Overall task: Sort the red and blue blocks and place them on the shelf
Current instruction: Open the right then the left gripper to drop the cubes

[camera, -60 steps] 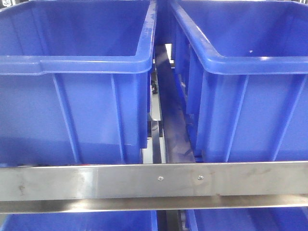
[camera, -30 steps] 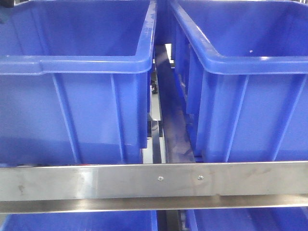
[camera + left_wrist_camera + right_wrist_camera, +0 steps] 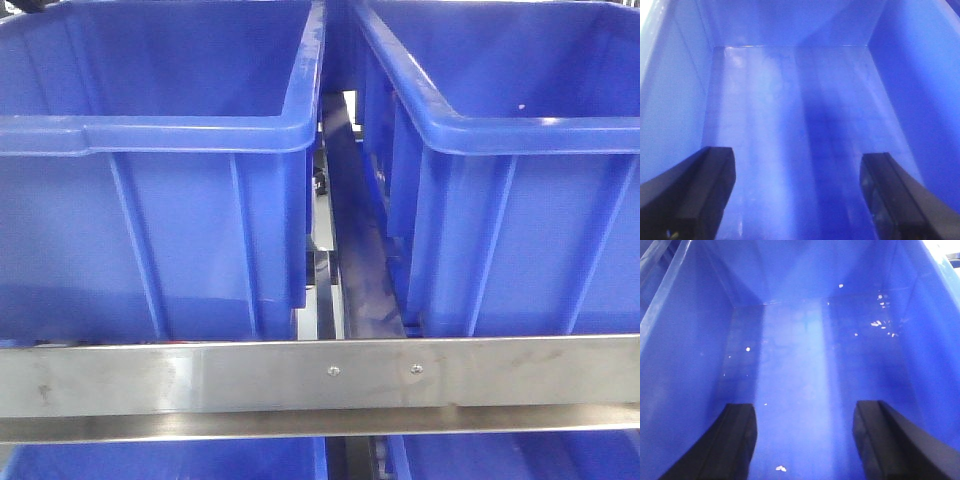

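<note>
The red and blue blocks are not in any view. The shelf's brushed steel front rail [image 3: 300, 375] with two screws runs across the bottom of the front view. My left gripper [image 3: 797, 165] is open and empty, looking down into a large blue bin with a bare floor [image 3: 790, 100]. My right gripper [image 3: 804, 415] is open and empty inside another blue bin whose floor [image 3: 800, 355] carries small white specks. Neither gripper shows clearly in the front view.
Two large blue bins, the left one [image 3: 150, 140] and the right one [image 3: 500, 130], stand side by side on the shelf with a narrow gap and roller track [image 3: 335, 270] between them. More blue bins [image 3: 160, 460] sit on the level below the rail.
A dark shape appears at the top left corner of the front view above the left bin. Nothing else has visibly changed.
</note>
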Motion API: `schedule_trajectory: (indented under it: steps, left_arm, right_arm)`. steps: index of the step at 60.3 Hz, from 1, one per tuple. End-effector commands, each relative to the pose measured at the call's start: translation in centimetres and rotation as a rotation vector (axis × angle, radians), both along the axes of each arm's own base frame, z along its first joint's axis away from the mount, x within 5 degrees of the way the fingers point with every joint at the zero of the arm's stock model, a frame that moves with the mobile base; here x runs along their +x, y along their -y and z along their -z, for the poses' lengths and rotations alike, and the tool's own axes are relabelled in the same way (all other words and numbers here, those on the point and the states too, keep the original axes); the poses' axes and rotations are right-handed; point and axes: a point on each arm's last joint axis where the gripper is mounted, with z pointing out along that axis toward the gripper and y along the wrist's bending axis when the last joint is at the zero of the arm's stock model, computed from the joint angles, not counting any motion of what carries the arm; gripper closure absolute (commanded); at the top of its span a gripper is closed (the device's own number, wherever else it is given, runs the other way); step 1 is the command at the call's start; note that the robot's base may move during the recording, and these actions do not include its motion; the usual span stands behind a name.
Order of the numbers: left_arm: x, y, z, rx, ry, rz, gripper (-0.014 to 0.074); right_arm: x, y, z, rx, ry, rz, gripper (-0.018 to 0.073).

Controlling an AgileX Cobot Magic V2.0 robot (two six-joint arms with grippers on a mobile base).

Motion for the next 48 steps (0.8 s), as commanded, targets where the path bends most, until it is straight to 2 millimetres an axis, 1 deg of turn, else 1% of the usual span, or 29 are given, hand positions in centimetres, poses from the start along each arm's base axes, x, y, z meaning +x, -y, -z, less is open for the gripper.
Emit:
schedule_trajectory:
  steps: [1,6,7,9,11,12,14,16,17,18,21,24,38,48]
  left_arm:
    - [0.0,0.2,-2.6,-0.061,0.128,0.002,0.0053]
    - [0.0,0.2,-2.5,-0.066,0.122,0.0,0.0135]
    - [0.0,0.2,-2.5,-0.068,0.12,0.0,0.0154]
    - [0.0,0.2,-2.5,-0.068,0.12,0.0,0.0209]
    - [0.0,0.2,-2.5,-0.066,0.115,0.0,0.0288]
    - [0.0,0.2,-2.4,-0.066,0.112,0.0,0.0301]
    - [0.0,0.2,-2.4,-0.064,0.107,-0.001,0.0375]
    - [-0.1,0.2,-2.4,-0.062,0.1,-0.001,0.0451]
    - [-0.1,0.2,-2.3,-0.061,0.095,-0.001,0.0482]
    - [-0.1,0.2,-2.3,-0.06,0.092,-0.001,0.049]
    - [-0.2,0.2,-2.3,-0.058,0.084,-0.001,0.0455]
    - [-0.2,0.2,-2.2,-0.055,0.073,-0.002,0.0458]
    - [-0.9,0.0,-2.5,-0.051,0.058,-0.003,0.0472]
    - [-2.0,-0.3,-3.1,-0.042,0.056,-0.002,0.0472]
  right_arm:
    - [0.1,0.3,-2.6,-0.005,0.148,0.021,0.0047]
    - [0.1,0.3,-2.5,-0.005,0.147,0.02,0.0144]
    - [0.1,0.3,-2.5,-0.005,0.146,0.02,0.0181]
    - [0.1,0.3,-2.5,-0.005,0.146,0.02,0.0252]
    - [0.1,0.3,-2.5,-0.005,0.142,0.019,0.0331]
    - [0.1,0.3,-2.5,-0.005,0.139,0.019,0.0363]
    - [0.0,0.3,-2.5,-0.005,0.136,0.018,0.0445]
    - [0.0,0.3,-2.4,-0.005,0.131,0.017,0.0509]
    - [0.0,0.3,-2.4,-0.006,0.129,0.017,0.0526]
    - [0.0,0.3,-2.4,-0.006,0.129,0.017,0.0517]
    - [0.0,0.3,-2.4,-0.006,0.125,0.016,0.0494]
    - [0.0,0.3,-2.3,-0.006,0.12,0.015,0.0506]
    - [-0.1,0.2,-2.2,-0.006,0.101,0.01,0.0506]
    - [-0.5,0.2,-2.3,-0.011,0.101,0.005,0.0506]
